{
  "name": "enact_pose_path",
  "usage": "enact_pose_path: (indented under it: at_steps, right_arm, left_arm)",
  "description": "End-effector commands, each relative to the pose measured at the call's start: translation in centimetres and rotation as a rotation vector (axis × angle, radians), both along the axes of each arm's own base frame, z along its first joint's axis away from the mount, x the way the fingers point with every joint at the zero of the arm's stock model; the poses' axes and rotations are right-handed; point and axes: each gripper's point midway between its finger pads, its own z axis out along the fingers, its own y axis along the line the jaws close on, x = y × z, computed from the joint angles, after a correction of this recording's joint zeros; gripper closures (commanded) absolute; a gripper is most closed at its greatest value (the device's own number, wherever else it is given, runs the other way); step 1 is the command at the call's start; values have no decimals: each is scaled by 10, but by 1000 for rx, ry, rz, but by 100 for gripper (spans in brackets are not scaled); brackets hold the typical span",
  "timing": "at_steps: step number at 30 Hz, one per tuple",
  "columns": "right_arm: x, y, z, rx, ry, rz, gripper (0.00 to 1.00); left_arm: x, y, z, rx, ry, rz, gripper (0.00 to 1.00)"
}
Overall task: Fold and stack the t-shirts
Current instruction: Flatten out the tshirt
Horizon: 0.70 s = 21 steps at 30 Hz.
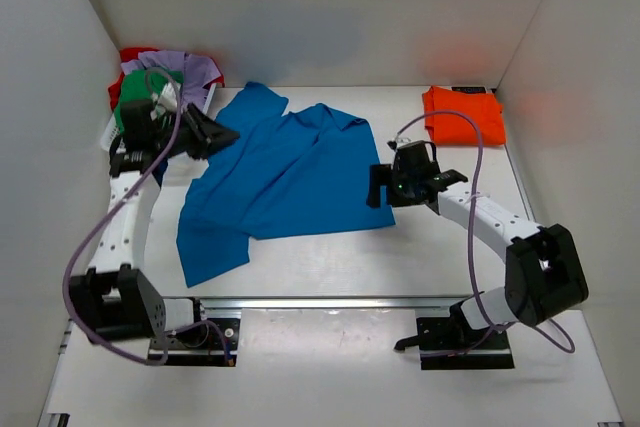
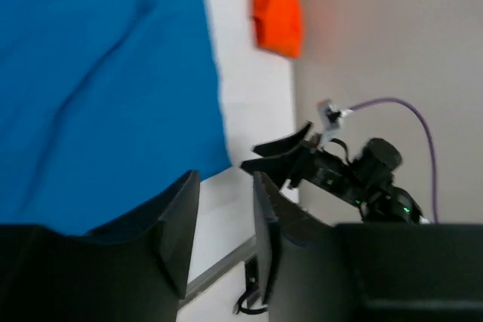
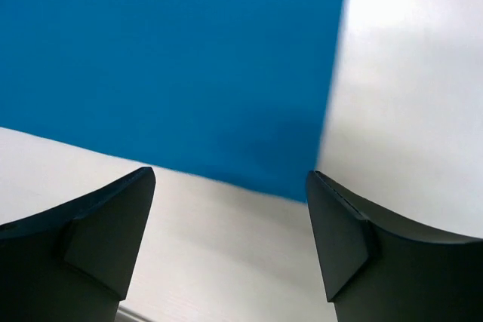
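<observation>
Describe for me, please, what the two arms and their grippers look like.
Both arms are alike: the left arm and right arm have white links between chunky black joint housings and black base plates. Each carries a lavender cable looping alongside it. The left gripper and right gripper have matte black, wedge-shaped fingers. No markings are legible.

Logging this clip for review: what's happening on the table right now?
The blue t-shirt lies spread out mid-table. The left gripper sits open at its far-left edge and the right gripper is open over its near-right corner. Neither holds cloth. An orange t-shirt lies folded at the far right, and other shirts are heaped far left.
</observation>
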Motion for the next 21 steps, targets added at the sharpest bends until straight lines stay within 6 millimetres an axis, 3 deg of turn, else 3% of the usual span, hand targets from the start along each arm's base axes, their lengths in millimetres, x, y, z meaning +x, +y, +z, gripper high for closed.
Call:
enact_pose_path:
  at_steps: [1,4,9,13,16,18,19,20,21]
  right_arm:
    - [-5,-13,-18,-16,62,-33,21]
    - [-15,-21,-44,-66,134,-43,20]
    - [-23,-30,-79,-91,218,-77,21]
    - [-17,-25,-93,-112,252,-65,21]
    - [-12,-20,-99,-134,271,-48,23]
    - [-13,-17,-106,-151,295,-32,30]
    - [-15,-19,-111,-151,315,-38,47]
    - [-14,-19,-112,-150,319,-34,76]
    - [-18,-18,-115,-153,335,-24,87]
  left_arm:
    - [-42,35,-89,294,121,100,52]
    - [-75,50,-142,412,248,150,28]
    - [-116,86,-210,574,421,313,30]
    - [-139,119,-236,709,526,424,33]
    - [-145,128,-239,770,537,447,35]
    - [-147,138,-237,816,539,485,32]
    - [-147,145,-231,843,526,511,32]
    - [-147,149,-229,850,525,527,31]
    - [-147,156,-225,866,522,569,33]
